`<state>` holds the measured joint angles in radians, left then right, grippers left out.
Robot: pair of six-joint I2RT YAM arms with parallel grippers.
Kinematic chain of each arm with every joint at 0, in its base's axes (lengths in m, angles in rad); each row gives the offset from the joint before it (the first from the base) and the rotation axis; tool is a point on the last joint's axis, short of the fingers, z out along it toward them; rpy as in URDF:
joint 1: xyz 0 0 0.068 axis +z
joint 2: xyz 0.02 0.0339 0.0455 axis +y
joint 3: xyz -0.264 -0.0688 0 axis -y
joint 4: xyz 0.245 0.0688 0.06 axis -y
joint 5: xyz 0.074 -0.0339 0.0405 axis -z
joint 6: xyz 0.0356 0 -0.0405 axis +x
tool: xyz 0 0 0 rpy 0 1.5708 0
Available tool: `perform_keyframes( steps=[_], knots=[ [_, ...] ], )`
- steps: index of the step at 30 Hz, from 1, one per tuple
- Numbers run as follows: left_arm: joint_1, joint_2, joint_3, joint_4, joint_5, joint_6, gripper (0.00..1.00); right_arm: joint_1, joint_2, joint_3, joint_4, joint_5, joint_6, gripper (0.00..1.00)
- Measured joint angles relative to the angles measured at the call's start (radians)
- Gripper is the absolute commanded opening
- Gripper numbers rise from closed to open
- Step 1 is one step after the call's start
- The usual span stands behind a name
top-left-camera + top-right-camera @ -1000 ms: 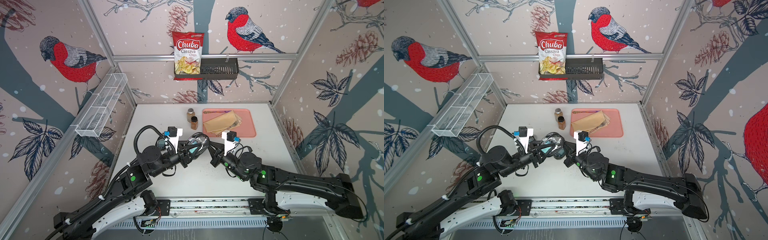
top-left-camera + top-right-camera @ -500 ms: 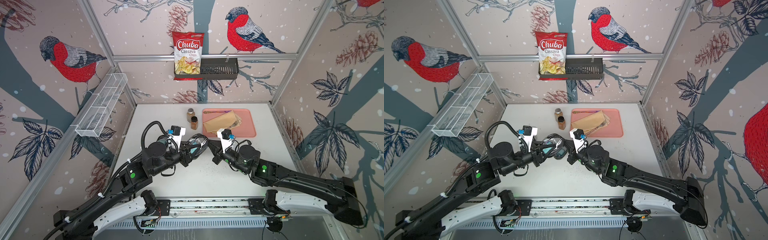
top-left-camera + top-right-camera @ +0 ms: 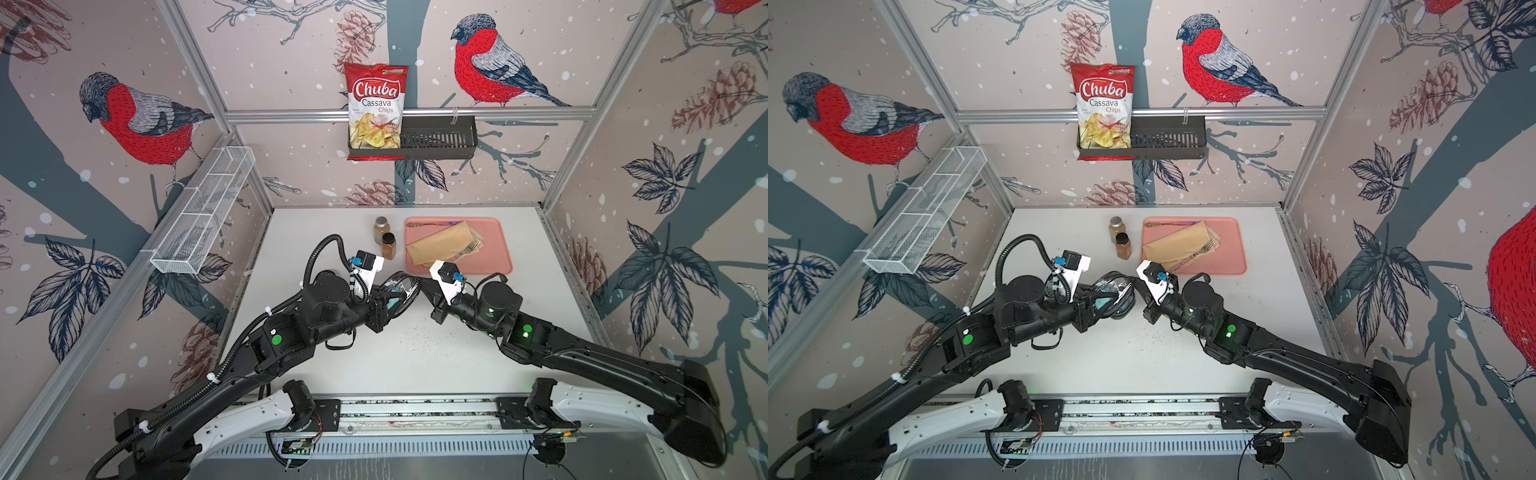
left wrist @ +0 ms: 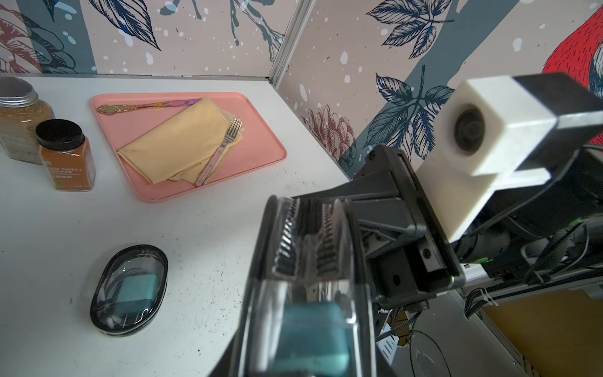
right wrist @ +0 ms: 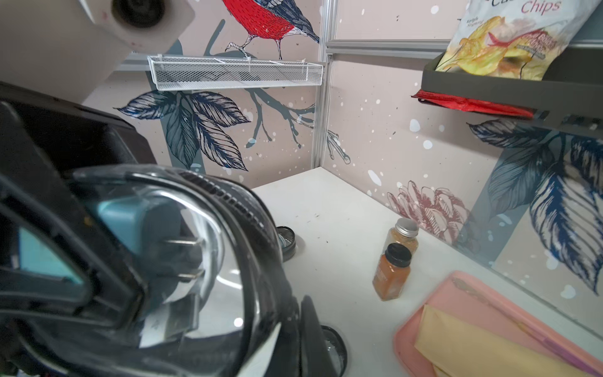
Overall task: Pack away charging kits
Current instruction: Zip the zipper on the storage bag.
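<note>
Teal shows through the clear, black-rimmed oval case [image 3: 404, 282] that we see clamped in the left gripper [image 3: 390, 300] over mid-table, a charger [image 5: 130, 215] inside. The right gripper [image 3: 420, 286], fingers pressed together, meets its right rim. A second case [image 4: 129, 290], also filled, lies on the table [image 3: 415, 357] nearby.

Black left arm [image 3: 328, 307], black right arm [image 3: 552, 345], white base links [image 3: 249, 419]. White camera blocks [image 3: 370, 266], blue plugs [image 3: 356, 262], just behind left pincer [image 3: 397, 293] and right pincer [image 3: 420, 286]. Ribbed hose [image 3: 311, 259], green dots [image 3: 276, 338] farther back.
</note>
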<state>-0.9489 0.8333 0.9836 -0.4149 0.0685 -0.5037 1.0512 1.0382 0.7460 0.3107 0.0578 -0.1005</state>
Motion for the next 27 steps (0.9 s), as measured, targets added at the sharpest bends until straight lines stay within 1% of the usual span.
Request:
perform_keyframes(
  steps=[8, 20, 24, 27],
  knots=[
    [0.000, 0.026, 0.009, -0.037, -0.002, 0.006, 0.00, -0.013, 0.027, 0.037, -0.051, 0.007, -0.100, 0.00],
    [0.001, 0.058, 0.012, -0.056, -0.004, 0.019, 0.00, -0.035, 0.041, 0.064, -0.108, -0.013, -0.246, 0.00],
    [0.001, 0.074, 0.028, -0.077, 0.003, 0.032, 0.00, -0.037, 0.035, 0.062, -0.118, -0.016, -0.300, 0.00],
    [0.001, 0.075, 0.043, -0.085, 0.018, 0.034, 0.00, -0.045, 0.004, 0.042, -0.106, -0.034, -0.340, 0.00]
  ],
)
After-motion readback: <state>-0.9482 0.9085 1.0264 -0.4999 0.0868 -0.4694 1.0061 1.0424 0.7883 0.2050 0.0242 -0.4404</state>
